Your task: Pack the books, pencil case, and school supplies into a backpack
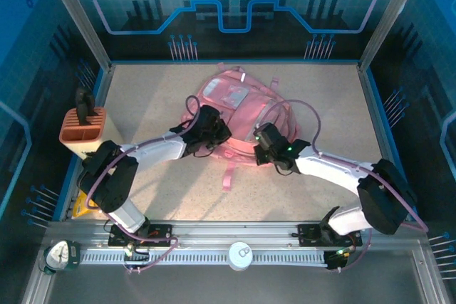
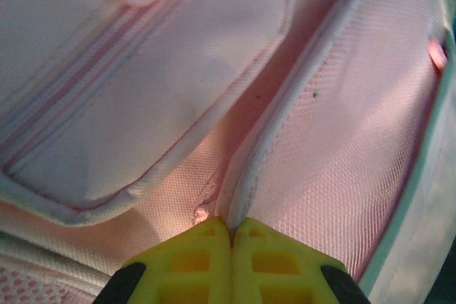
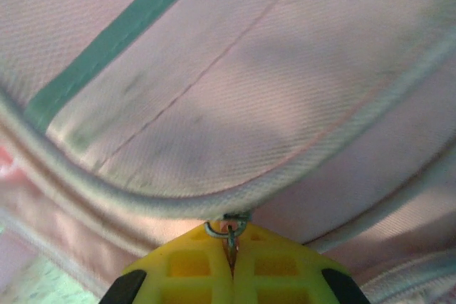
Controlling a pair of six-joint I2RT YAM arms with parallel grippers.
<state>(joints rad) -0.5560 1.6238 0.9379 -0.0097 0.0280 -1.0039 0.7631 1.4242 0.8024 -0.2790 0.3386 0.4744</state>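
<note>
Top external view is showing a ridged orange holder [image 1: 84,133] sitting at the left edge of the speckled table [image 1: 320,97]. The soft, puffy pink backpack [image 1: 239,101] is lying in the middle. The left gripper [image 2: 230,231] is pinching the bag's thick rounded seam [image 2: 246,176] beside bumpy mesh cloth. The right gripper [image 3: 230,247] is squeezing a tiny metal ring [image 3: 228,227] under a corded pink edge.

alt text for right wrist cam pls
The right gripper, yellow-fingered, is shut on a small metal zip ring at a piped seam of the pink backpack. A teal stripe crosses the fabric at upper left.
</note>
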